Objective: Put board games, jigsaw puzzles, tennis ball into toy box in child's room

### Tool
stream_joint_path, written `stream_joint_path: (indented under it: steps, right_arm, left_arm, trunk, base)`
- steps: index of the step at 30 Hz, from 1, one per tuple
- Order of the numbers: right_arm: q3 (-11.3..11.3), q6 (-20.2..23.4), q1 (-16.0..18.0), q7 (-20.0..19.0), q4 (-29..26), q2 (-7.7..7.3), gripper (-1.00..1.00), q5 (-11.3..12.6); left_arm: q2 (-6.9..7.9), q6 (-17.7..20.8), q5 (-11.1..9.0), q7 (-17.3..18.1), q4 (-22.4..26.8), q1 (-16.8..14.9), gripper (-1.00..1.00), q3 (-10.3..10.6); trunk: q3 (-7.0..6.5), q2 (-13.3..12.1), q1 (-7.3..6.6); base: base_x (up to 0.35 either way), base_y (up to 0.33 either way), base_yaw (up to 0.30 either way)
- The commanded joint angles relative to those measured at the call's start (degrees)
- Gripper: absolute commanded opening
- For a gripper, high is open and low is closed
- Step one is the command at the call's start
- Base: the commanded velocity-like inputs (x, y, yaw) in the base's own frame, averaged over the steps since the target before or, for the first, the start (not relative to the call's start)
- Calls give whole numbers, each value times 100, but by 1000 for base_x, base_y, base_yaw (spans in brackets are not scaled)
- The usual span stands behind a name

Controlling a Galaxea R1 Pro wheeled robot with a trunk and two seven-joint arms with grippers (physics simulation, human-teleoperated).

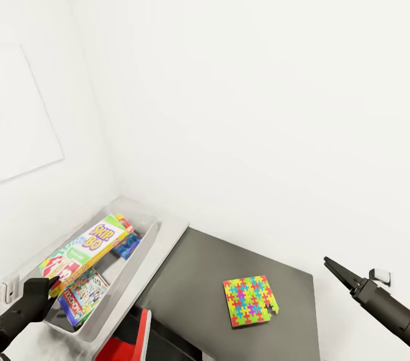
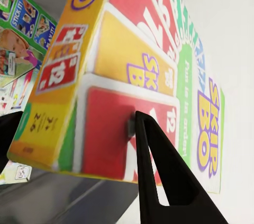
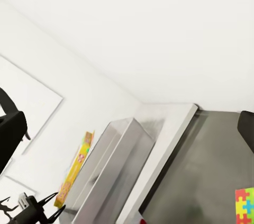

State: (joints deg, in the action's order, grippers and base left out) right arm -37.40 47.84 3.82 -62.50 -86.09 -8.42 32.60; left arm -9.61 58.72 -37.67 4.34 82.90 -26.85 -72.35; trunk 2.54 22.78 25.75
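My left gripper (image 1: 53,283) is shut on a low corner of the green-white-red Skip-Bo board game (image 1: 86,250), which it holds tilted over the light grey toy box (image 1: 149,231). Up close, one finger (image 2: 159,176) presses the box's red card face (image 2: 114,128). Inside the bin lie a pale green colourful game (image 1: 83,296) and a blue one (image 1: 127,245). One jigsaw puzzle (image 1: 250,300) lies flat on the table's lower dark grey section (image 1: 188,281); its corner (image 3: 245,206) shows in the right wrist view. My right gripper (image 1: 330,263) hovers open to the puzzle's right, fingers (image 3: 10,128) wide apart.
White walls meet in a corner behind the toy box. A pale panel (image 1: 23,116) hangs on the left wall. A red and black object (image 1: 131,338) sits below the table's front edge. The pale grey tabletop strip (image 1: 171,238) runs beside the bin.
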Motion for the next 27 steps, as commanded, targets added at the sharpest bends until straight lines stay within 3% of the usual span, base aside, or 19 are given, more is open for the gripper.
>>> stream_joint_path:
  steps: [1,10,15,21,27]
  right_arm:
    - [-4,32,5,-8,2,-1,100,14]
    - [-4,31,8,-8,11,5,100,9]
    - [-4,26,6,-8,13,7,100,9]
    - [-4,24,7,-8,14,7,100,9]
    - [-4,26,6,-8,14,0,100,17]
  left_arm:
    - [-4,28,33,68,4,-12,-100,-18]
    - [6,25,32,-23,-1,-18,-100,5]
    - [18,18,32,-116,-2,-51,-100,147]
    - [27,16,32,-398,-2,-133,-100,176]
    - [31,16,32,-460,-8,-152,-100,177]
  trunk:
    - [23,14,4]
    - [106,14,4]
    - [150,14,4]
    - [164,14,4]
    - [166,14,4]
  base:
    - [0,0,0]
    - [0,0,0]
    - [0,0,0]
    - [0,0,0]
    - [0,0,0]
